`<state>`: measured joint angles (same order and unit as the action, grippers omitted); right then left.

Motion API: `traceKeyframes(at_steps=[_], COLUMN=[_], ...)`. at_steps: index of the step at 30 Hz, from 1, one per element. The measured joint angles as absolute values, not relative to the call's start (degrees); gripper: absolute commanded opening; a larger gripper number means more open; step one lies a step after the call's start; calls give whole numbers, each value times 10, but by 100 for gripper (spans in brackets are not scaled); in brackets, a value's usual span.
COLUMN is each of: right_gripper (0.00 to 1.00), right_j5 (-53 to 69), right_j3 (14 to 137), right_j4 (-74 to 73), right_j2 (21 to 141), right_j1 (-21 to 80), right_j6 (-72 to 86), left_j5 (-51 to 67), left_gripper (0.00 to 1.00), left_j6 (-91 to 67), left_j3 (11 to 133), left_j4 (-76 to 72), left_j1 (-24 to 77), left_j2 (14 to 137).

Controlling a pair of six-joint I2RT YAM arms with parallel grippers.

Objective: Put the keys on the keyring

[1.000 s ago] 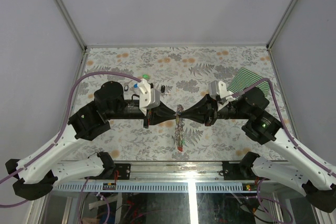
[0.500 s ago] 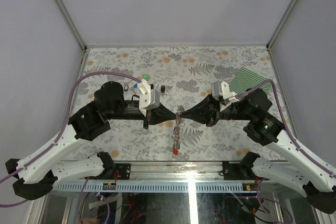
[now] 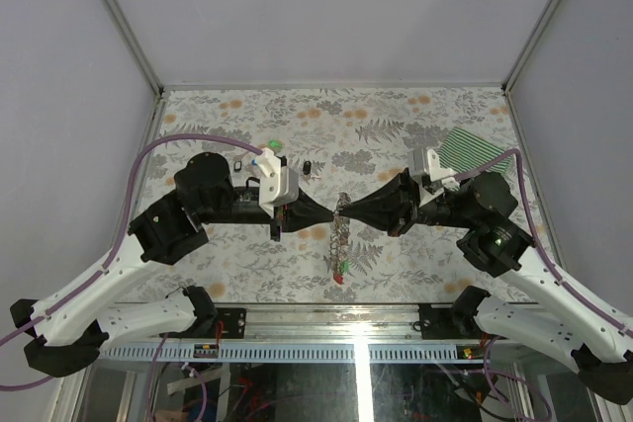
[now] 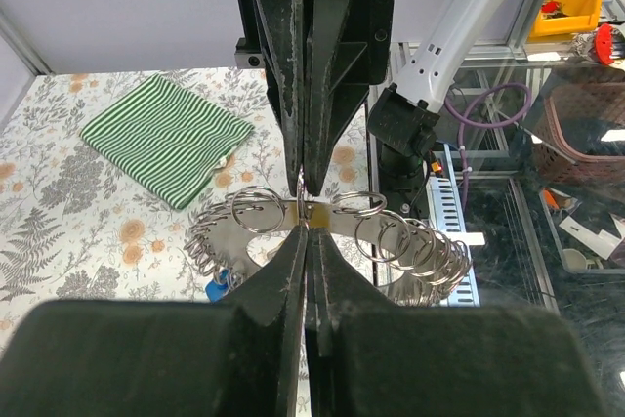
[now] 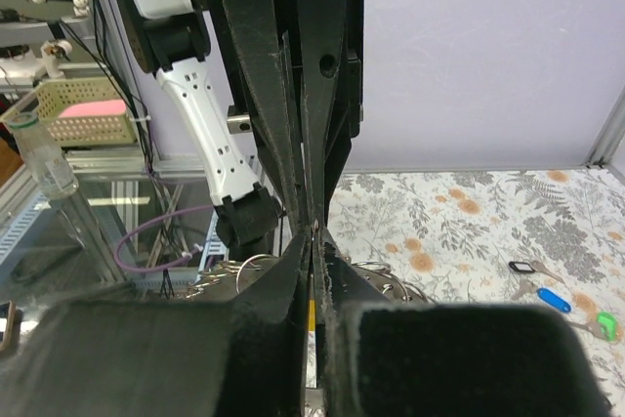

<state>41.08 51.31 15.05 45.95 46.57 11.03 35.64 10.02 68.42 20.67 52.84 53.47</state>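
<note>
The left gripper and right gripper met tip to tip above the middle of the worktop. Both were clenched on the top edge of the keyring, pinching it from opposite sides. The keyring hung edge-on below the tips, clear of the worktop, its flat grey band strung with many small wire rings. A red key hung at its lower end. A green key, a blue key and a black key lay loose on the worktop behind the left gripper. A cloth lay at the far right corner.
</note>
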Motion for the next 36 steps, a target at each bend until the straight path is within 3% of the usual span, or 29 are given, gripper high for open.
traceKeyframes(at_steps=[24,32,36], right_gripper=[0,0,0], right_j5=[337,324,324], right_j3=[449,438,438], right_j4=[291,312,320], right_j2=[447,441,433], right_j1=[466,466,466], right_j6=[212,218,206], left_j5=[345,346,348], left_gripper=[0,18,21], left_j6=[87,69,47], left_j3=[672,655,632], left_j4=[160,136,116], left_j1=[528,528,528], left_j2=[535,531,519])
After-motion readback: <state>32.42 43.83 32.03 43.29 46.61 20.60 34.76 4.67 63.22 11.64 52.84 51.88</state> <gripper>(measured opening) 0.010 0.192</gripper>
